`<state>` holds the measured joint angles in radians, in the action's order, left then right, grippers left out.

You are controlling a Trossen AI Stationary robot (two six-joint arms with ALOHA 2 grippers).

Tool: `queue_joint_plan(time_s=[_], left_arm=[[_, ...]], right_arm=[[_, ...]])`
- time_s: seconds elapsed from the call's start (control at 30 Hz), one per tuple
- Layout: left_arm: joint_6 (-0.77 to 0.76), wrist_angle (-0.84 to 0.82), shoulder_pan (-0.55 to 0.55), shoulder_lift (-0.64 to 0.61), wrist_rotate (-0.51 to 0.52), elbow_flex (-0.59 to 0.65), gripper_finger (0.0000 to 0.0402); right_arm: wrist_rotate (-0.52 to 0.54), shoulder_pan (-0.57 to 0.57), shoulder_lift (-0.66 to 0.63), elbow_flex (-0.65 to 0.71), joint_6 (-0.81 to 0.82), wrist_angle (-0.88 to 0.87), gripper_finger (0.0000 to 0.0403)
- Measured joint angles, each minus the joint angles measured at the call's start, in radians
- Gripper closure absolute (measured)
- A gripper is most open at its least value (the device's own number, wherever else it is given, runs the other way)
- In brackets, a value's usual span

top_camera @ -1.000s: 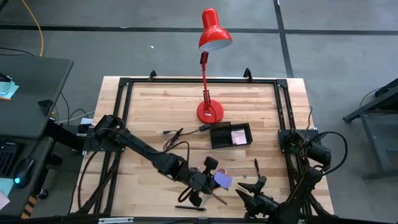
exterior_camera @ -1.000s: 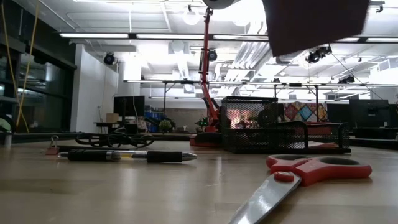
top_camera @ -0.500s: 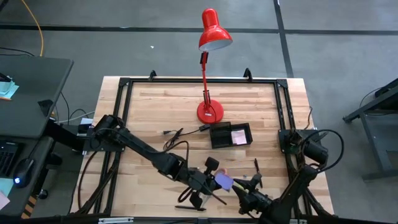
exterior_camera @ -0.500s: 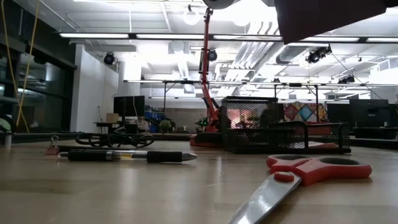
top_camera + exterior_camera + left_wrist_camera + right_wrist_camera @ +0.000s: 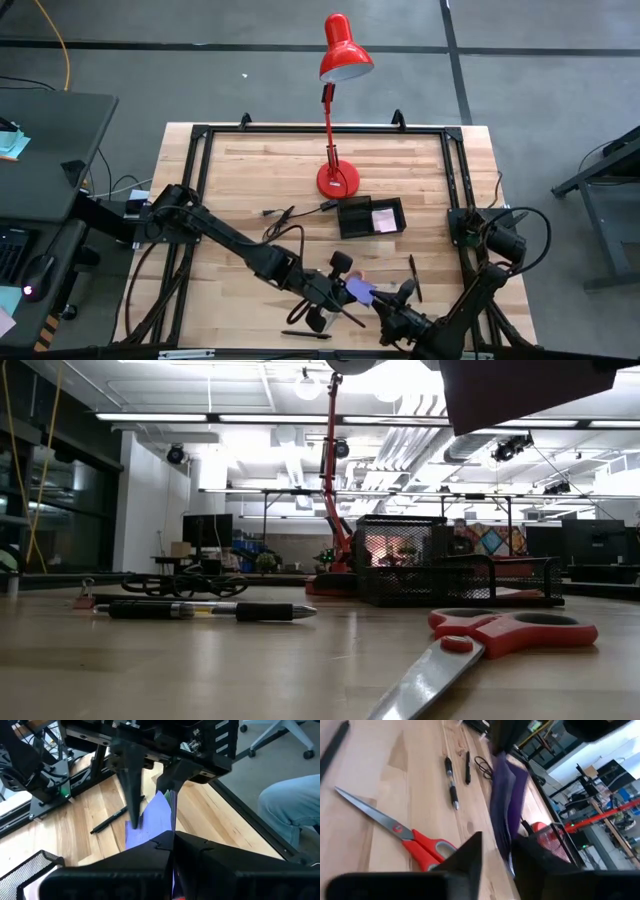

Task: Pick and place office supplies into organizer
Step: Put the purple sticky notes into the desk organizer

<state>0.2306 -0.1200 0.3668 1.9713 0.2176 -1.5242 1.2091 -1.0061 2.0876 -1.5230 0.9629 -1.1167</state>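
Observation:
My left gripper (image 5: 345, 285) is shut on a purple sticky-note pad (image 5: 359, 291) and holds it above the near middle of the table. In the low view the pad (image 5: 530, 390) shows only as a dark shape at the top. My right gripper (image 5: 397, 297) is open just right of it, and its fingers stand on either side of the pad's free end (image 5: 507, 795). Red-handled scissors (image 5: 490, 645) and a black pen (image 5: 200, 610) lie flat on the wood. The black mesh organizer (image 5: 370, 217) sits farther back with a pink pad inside. My left gripper pinches the purple pad between its two fingers (image 5: 150, 855) at the pad's edge nearest the wrist (image 5: 167, 832). The pad is lifted clear of the table, tilted, and sticks out past the fingertips. My right gripper: I cannot tell whether its fingers (image 5: 132, 785) touch the pad.
A red desk lamp (image 5: 338, 180) stands behind the organizer, and a thin black cable (image 5: 285, 215) lies to the organizer's left. Another pen (image 5: 413, 277) lies near the right arm and one (image 5: 305, 335) by the near edge. A black frame rims the table.
My right gripper has moved toward the table's left, up to the held pad, until its open fingers stand around the pad's free end. My left gripper has lifted the pad slightly and tipped it.

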Motion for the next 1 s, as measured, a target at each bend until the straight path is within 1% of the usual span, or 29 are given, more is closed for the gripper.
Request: queue_joint_plan(time_s=[0.1,0.13,0.23,0.37,0.47,0.53,0.63,0.7,0.73,0.8,0.87,0.93,1.0], left_arm=[[0.0,0.0,-0.001,0.0,0.0,0.0,0.0401],[0.0,-0.001,-0.001,0.0,0.0,0.0,0.0401],[-0.003,-0.011,-0.001,0.0,0.004,0.0,0.04],[-0.027,-0.068,0.002,0.0,0.068,0.0,0.0384],[-0.066,-0.137,0.0,0.0,0.117,0.0,0.0354],[-0.105,-0.192,-0.002,0.0,0.146,0.0,0.0327],[-0.169,-0.295,0.0,0.0,0.219,0.0,0.0282],[-0.222,-0.354,0.003,-0.003,0.215,0.001,0.0256],[-0.239,-0.36,0.006,-0.004,0.184,0.003,0.0245],[-0.254,-0.315,0.015,-0.006,0.11,0.027,0.0227],[-0.256,-0.211,0.025,-0.006,0.066,0.072,0.0217],[-0.254,-0.034,0.043,-0.006,0.036,0.135,0.0212],[-0.242,0.138,0.054,-0.006,0.034,0.201,0.0212]], right_arm=[[0.011,0.0,0.0,0.0,-0.049,0.046,0.0383],[0.011,0.002,0.0,0.0,-0.061,0.057,0.0392],[0.017,0.005,0.0,0.0,-0.045,0.063,0.0398],[0.008,0.008,0.0,0.0,0.037,0.007,0.04],[-0.023,0.006,0.0,0.0,0.138,-0.054,0.0401],[-0.04,0.0,0.0,0.0,0.196,-0.091,0.0401],[-0.048,-0.005,0.0,0.0,0.288,-0.159,0.0401],[-0.092,-0.004,0.0,0.0,0.36,-0.222,0.0402],[-0.13,-0.001,0.0,0.0,0.407,-0.271,0.0402],[-0.194,0.008,0.0,0.0,0.495,-0.353,0.0402],[-0.196,0.012,0.0,0.012,0.533,-0.372,0.0402],[-0.182,0.012,0.001,0.028,0.551,-0.376,0.0402],[-0.194,0.011,0.001,0.043,0.576,-0.376,0.0402]])
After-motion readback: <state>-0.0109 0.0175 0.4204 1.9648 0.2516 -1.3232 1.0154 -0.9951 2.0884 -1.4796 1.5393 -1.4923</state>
